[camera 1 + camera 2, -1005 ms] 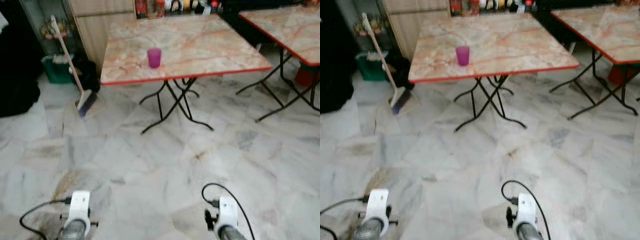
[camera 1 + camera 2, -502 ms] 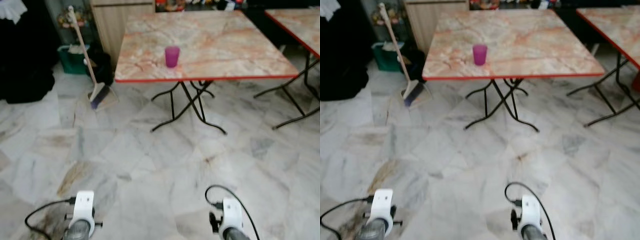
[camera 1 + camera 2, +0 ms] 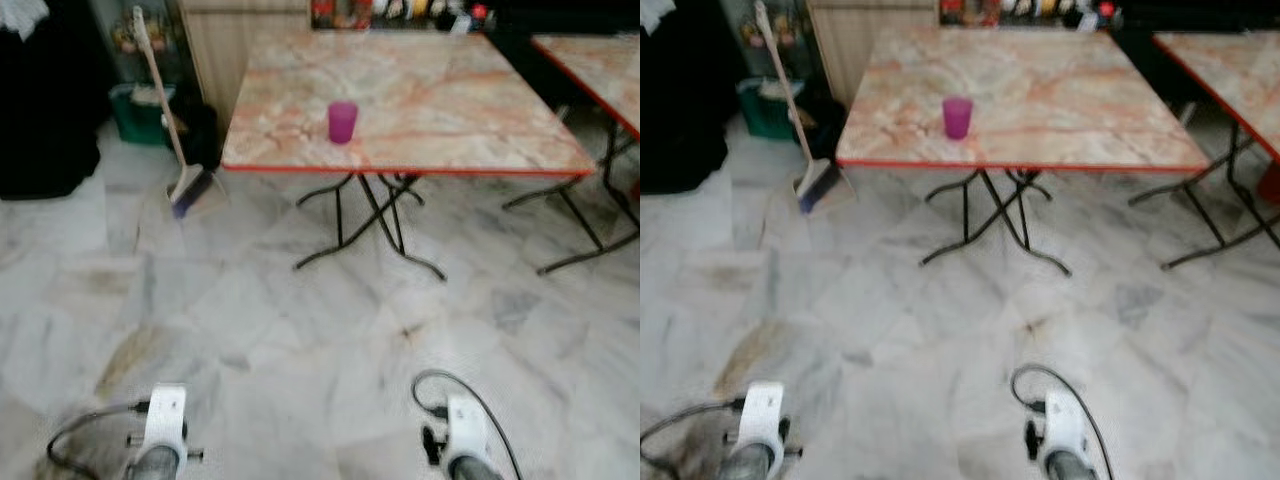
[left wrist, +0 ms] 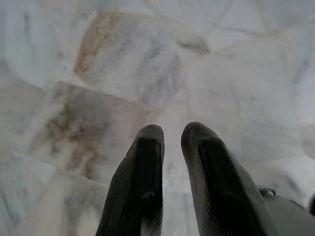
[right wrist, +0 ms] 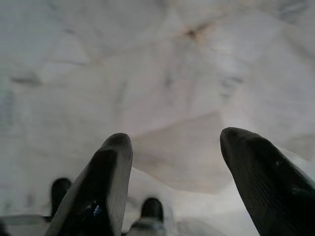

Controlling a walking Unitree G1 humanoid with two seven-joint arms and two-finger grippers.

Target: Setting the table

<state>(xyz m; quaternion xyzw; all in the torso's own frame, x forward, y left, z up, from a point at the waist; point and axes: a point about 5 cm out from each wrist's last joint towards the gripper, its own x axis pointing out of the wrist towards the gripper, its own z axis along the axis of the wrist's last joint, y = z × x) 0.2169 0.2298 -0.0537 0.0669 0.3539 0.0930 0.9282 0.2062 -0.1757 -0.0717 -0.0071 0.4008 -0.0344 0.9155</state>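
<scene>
marble-topped folding table (image 3: pixel 430 95) with a red edge stands ahead on black crossed legs, and a purple cup (image 3: pixel 342 122) sits upright on it, near the front edge toward the robot's left. a second table (image 3: pixel 600 70) of the same kind stands to the right, a narrow gap away. a broom (image 3: pixel 170 120) leans by a wooden cabinet (image 3: pixel 240 50) on the left. both arms hang low over the pale marble floor (image 3: pixel 300 330). the left gripper (image 4: pixel 170 135) has its fingers nearly together, holding nothing; the right gripper (image 5: pixel 174 140) has its fingers spread wide, empty
</scene>
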